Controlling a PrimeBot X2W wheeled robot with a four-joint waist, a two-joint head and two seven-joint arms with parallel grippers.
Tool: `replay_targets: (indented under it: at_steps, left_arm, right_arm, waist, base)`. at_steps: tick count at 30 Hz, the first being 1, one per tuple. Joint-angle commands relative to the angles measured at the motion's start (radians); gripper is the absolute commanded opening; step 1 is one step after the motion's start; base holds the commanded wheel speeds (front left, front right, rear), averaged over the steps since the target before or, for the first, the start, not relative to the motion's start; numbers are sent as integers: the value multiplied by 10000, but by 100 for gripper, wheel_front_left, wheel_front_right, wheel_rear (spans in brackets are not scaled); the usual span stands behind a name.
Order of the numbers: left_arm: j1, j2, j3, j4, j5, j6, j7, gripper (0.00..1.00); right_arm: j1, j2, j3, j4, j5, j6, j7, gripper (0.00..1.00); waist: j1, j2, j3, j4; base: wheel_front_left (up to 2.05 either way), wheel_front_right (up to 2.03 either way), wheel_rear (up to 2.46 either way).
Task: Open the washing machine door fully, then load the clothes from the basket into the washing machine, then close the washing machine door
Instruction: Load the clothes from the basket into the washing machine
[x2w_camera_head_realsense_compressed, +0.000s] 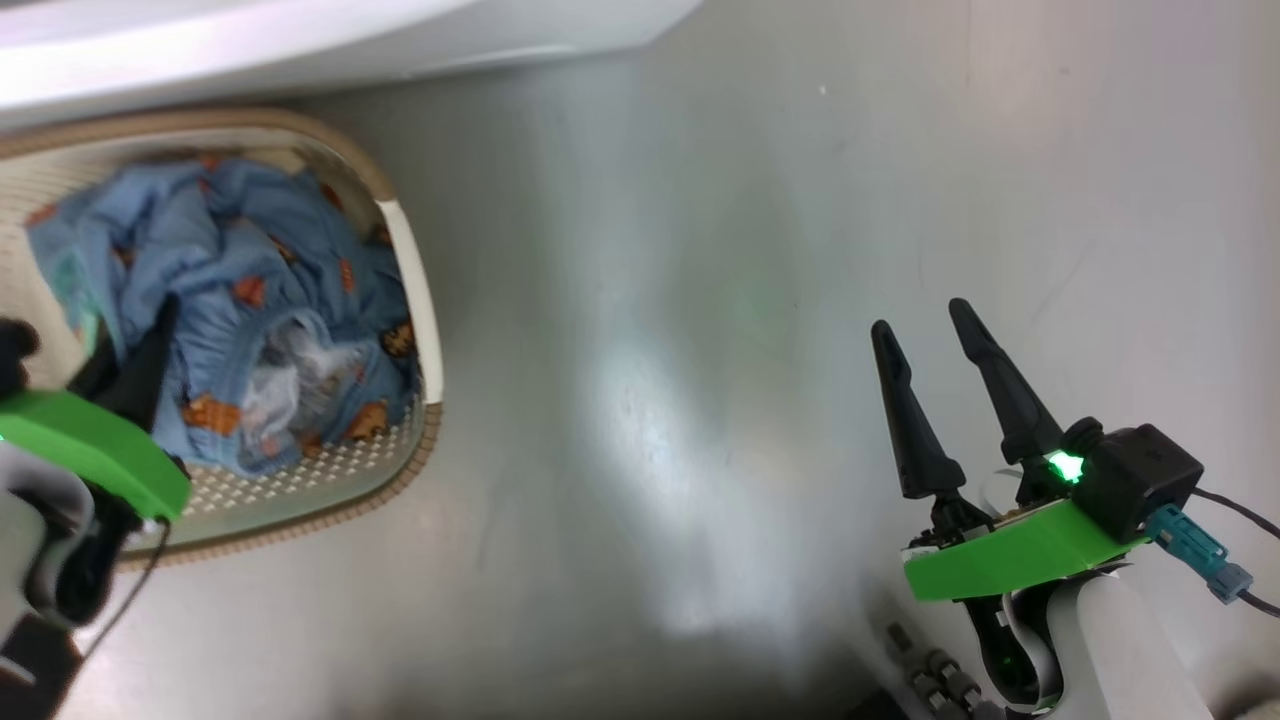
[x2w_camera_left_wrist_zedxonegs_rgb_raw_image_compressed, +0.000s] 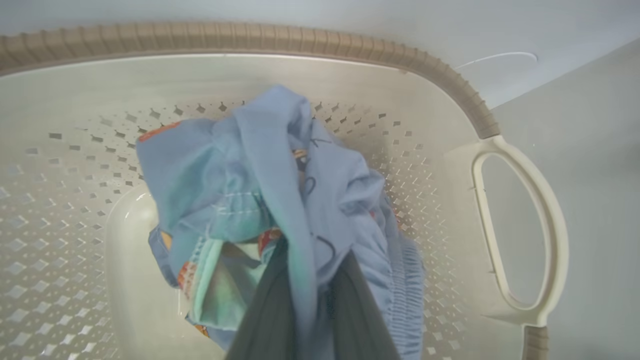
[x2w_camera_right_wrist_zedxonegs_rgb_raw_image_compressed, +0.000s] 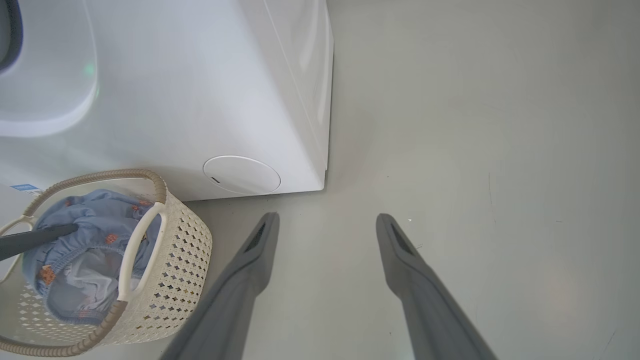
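Blue clothes (x2w_camera_left_wrist_zedxonegs_rgb_raw_image_compressed: 280, 165) sit clamped in your left gripper (x2w_camera_left_wrist_zedxonegs_rgb_raw_image_compressed: 314, 270), low centre in the basket (x2w_camera_left_wrist_zedxonegs_rgb_raw_image_compressed: 250, 37), likely for lifting out; your right gripper (x2w_camera_head_realsense_compressed: 920, 315), lower right, hangs spread, clear.

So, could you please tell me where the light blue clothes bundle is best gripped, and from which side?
Take the raised fold along the top of the light blue printed clothes bundle, coming down into the open-topped cream perforated plastic basket. That ridge stands proud and the walls block the sides; the left claw is closed on it.
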Motion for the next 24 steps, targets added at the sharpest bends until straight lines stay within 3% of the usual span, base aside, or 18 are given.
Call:
replay_targets:
  at_steps: [1,14,24]
  left_arm:
    - [659,271,764,-289,315,-13,-62,0]
    - [2746,-702,2930,-1657,1926,-13,-64,0]
    - [3871,-1514,4066,-2660,2885,-13,-64,0]
  right_arm:
    - [255,-18,182,-58,-77,29,-74,100]
    - [607,-18,28,518,-253,29,-74,100]
    - [876,-18,-21,839,-339,29,-74,100]
  waist:
    - [0,0,-892,434]
    - [0,0,-2736,803]
    - [0,0,-3999,1055]
  base:
    - [0,0,0]
    - [0,0,0]
    - [0,0,0]
